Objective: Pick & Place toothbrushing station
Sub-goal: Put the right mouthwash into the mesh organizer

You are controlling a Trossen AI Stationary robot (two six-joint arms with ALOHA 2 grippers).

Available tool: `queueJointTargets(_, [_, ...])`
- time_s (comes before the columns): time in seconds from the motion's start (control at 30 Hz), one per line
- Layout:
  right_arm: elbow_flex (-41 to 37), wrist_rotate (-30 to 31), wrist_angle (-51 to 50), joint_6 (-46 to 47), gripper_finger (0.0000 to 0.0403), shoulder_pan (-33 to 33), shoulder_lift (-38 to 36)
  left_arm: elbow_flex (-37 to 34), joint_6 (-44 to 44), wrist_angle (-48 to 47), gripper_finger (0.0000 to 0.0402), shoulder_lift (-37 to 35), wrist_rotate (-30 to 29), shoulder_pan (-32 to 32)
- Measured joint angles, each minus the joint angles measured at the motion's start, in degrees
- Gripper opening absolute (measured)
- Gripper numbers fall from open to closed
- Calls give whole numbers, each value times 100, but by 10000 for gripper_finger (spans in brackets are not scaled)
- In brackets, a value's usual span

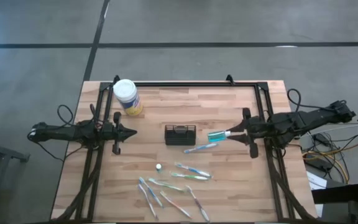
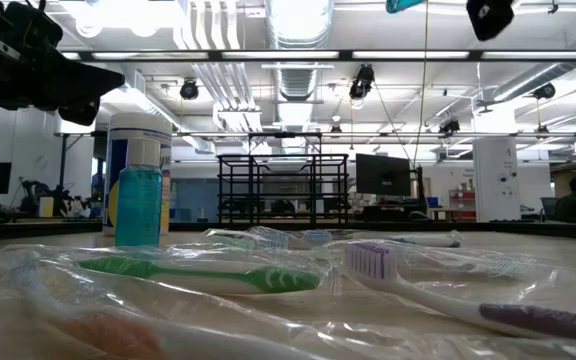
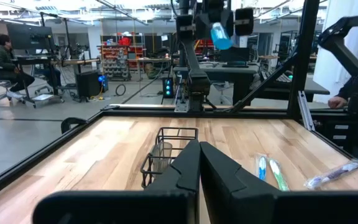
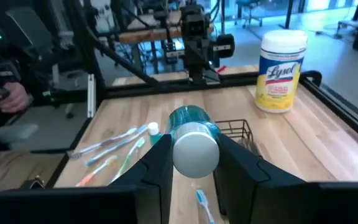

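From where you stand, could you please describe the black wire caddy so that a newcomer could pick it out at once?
Look at the middle of the wooden table, between the two arms. The black wire caddy stands there on its own, with the packaged toothbrushes lying nearer the front edge. It is the only dark, open mesh box; the wipes canister at the back left is yellow with a white lid.

Bright, even indoor light from ceiling fixtures. In the low view the lamps overhead glare white, and the nearest wrapped toothbrushes are blurred, their wrappers shiny. The table from above is evenly lit, with faint shadows. Both wrist views blur their own near fingers; background stays clear.
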Motion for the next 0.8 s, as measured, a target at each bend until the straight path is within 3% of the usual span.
queueJointTargets(0.57, [-2412,46,2479,-439,87,-174,-824,-7,188,85,14,0,-72,1])
queueJointTargets(0.8, [-2654,-45,2759,-449,87,-165,-780,-7,190,94,14,0,-83,0])
